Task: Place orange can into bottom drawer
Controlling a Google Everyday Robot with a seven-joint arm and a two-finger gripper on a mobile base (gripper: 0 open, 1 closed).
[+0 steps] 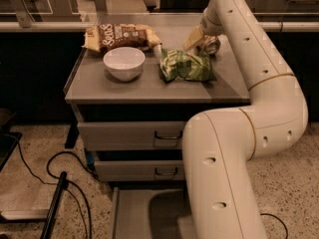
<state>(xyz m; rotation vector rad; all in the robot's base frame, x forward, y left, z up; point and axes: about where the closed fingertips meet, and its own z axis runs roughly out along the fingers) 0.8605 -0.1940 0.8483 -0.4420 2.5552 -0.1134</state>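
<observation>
End effector (201, 40) sits low at the rear right of the bench (124, 89), right up against the orange can (213, 45), whose silver end faces the camera; whether it grips the can or merely stands against it is not discernible. Just beside the end effector, nearer the camera and left, lies a green snack bag (185, 65); farther left is a white bowl (124, 62), with a brown snack bag (119, 35) behind that. Well below the end effector, the bottom drawer (132, 214) stands pulled out, its grey floor showing.
</observation>
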